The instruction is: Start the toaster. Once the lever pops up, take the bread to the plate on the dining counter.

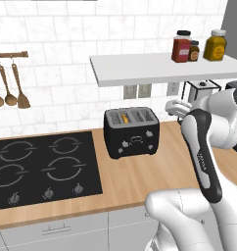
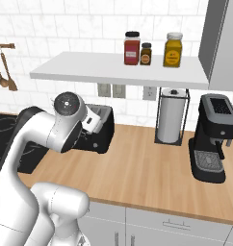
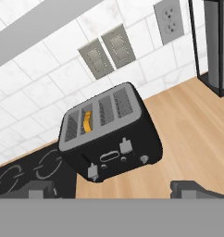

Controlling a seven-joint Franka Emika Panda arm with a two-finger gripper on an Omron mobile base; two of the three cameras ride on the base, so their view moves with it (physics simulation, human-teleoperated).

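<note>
Working across my screens from the left, I see the black hob [image 1: 42,169] set into the wood worktop [image 1: 140,181], and just beside its right edge sits the toaster [image 1: 132,131], front knobs and levers facing me, back near the tiled wall. The bread [image 1: 125,117] is standing in the second slot from the left, only its golden-orange crust showing above the top. In the hand view the toaster [image 3: 109,134] sits ahead and tilted, with two grey levers on its front: the left lever [image 3: 92,171] below the slot holding the bread [image 3: 87,121], and the right lever [image 3: 126,146] further over. My gripper [image 3: 111,189] has its fingers spread as wide as they go, holding nothing, well short of the toaster. I judge the step is to wait for the left lever, already down, to pop up, so I would hold still and stay clear of the toaster until then. Further right stand the paper towel roll [image 2: 172,120] and the coffee machine [image 2: 212,137], both well clear.
</note>
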